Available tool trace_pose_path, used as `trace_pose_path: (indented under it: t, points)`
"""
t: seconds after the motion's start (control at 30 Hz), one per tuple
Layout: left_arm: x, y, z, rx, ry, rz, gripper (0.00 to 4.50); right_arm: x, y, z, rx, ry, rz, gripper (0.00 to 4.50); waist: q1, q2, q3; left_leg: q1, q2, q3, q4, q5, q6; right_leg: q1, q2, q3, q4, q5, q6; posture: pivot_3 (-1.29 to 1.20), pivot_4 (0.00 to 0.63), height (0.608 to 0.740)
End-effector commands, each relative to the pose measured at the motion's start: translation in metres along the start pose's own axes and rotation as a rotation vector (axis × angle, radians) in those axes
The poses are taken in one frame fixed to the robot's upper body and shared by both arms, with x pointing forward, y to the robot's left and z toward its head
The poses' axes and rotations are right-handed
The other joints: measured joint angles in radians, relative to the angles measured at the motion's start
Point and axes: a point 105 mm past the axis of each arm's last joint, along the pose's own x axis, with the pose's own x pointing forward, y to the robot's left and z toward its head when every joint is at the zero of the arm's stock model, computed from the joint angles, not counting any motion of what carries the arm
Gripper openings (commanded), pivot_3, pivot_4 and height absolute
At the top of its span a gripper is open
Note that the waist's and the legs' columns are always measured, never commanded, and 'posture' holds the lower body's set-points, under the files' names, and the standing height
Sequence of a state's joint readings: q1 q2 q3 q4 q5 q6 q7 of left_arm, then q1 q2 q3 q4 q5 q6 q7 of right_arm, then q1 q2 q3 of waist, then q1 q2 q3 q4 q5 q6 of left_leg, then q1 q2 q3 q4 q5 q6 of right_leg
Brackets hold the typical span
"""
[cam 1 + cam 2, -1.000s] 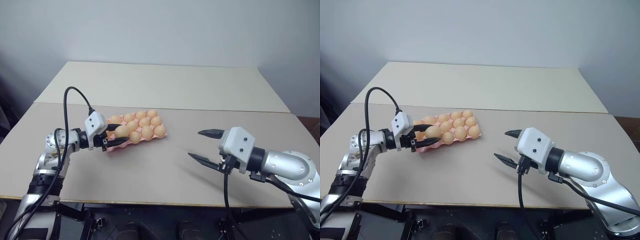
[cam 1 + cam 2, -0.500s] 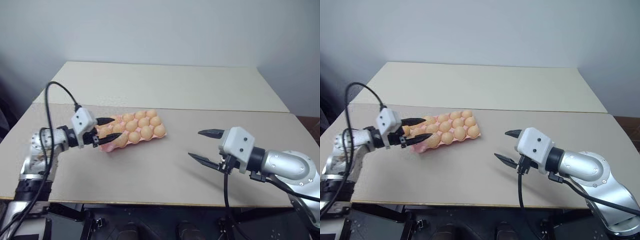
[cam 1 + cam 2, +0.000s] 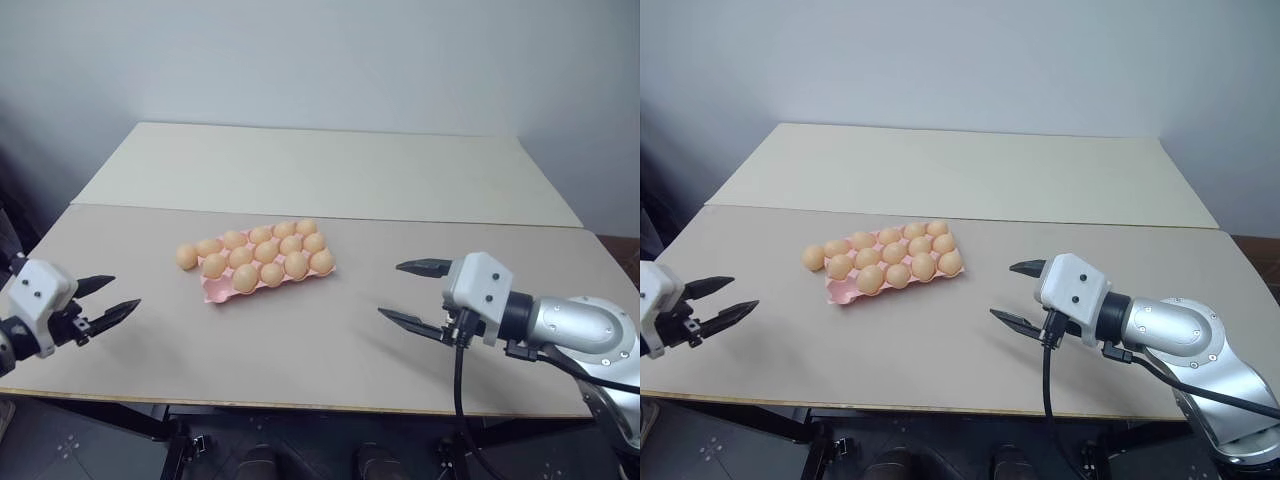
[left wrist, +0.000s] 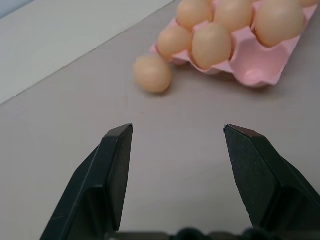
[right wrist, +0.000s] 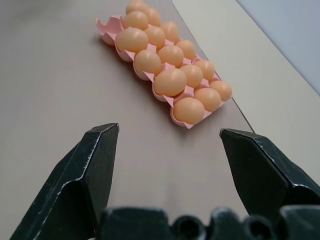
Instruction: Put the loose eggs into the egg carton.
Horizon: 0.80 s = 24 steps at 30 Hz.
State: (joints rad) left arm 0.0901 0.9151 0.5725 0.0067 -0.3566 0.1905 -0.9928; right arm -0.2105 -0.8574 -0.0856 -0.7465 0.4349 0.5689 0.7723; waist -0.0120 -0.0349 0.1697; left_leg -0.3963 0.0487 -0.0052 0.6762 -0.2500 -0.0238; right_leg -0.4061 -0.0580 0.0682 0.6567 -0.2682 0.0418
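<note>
The left gripper (image 3: pixel 105 300) hangs low over the table (image 3: pixel 300 340) with its fingers (image 4: pixel 116 165) spread apart and empty, nothing between them. Ahead of those fingers, well apart, one loose egg (image 3: pixel 186 256) lies on the table just beside the near end of the pink egg carton (image 3: pixel 215 290), apparently touching its edge. The right gripper (image 3: pixel 410 292) hovers on the carton's other side, its fingers (image 5: pixel 95 165) wide and empty too.

The carton looks nearly full, with a bare cup at its near corner. To do the pickup well, the left fingers should straddle the egg's narrow sides, close gently, and lift clear of the scalloped rim before lowering it into that cup.
</note>
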Motion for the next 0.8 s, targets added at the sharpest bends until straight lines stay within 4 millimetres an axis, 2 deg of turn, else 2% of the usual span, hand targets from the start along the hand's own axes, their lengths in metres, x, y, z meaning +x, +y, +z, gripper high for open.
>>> trace_pose_path:
  t: [0.03, 0.23, 0.43, 0.53, 0.8]
  points:
    - [-0.007, 0.002, 0.016, 0.036, -0.047, 0.033, 3.13, 0.0, -0.002, 0.008, -0.047, -0.034, 0.01, 3.82, 0.001, 0.0, 0.0, 0.001, 0.0, 0.0, 0.0, 0.0, 0.0, 0.001, 0.0, 0.0, 0.0, 0.0, 0.0, 0.0, 0.15, 0.74]
    - [-0.009, 0.001, 0.011, -0.002, -0.04, 0.058, 3.13, 0.003, -0.002, 0.007, -0.049, -0.04, 0.026, 3.82, -0.003, 0.0, 0.0, 0.001, 0.0, 0.0, 0.0, 0.0, 0.0, 0.0, 0.0, 0.0, 0.0, 0.0, 0.0, 0.0, 0.15, 0.74]
    - [0.0, 0.008, -0.003, -0.037, -0.018, 0.11, 4.47, 0.003, -0.002, 0.006, -0.052, -0.032, 0.029, 3.82, -0.003, 0.0, 0.0, 0.001, 0.0, 0.0, 0.0, 0.0, 0.0, 0.0, 0.0, 0.0, 0.0, 0.0, 0.0, 0.0, 0.15, 0.74]
    - [0.016, 0.013, -0.015, -0.011, 0.017, 0.136, 4.47, 0.004, -0.002, 0.006, -0.052, -0.027, 0.027, 3.82, 0.0, 0.0, 0.0, 0.001, 0.0, 0.0, 0.0, 0.0, 0.0, 0.0, 0.0, 0.0, 0.0, 0.0, 0.0, 0.0, 0.15, 0.74]
    - [0.065, 0.031, -0.015, 0.011, -0.024, 0.159, 4.47, 0.003, -0.003, 0.006, -0.056, -0.016, 0.023, 3.82, 0.0, 0.0, 0.0, 0.0, -0.001, 0.0, 0.0, 0.0, 0.0, 0.0, 0.0, 0.0, 0.0, 0.0, 0.0, 0.0, 0.15, 0.74]
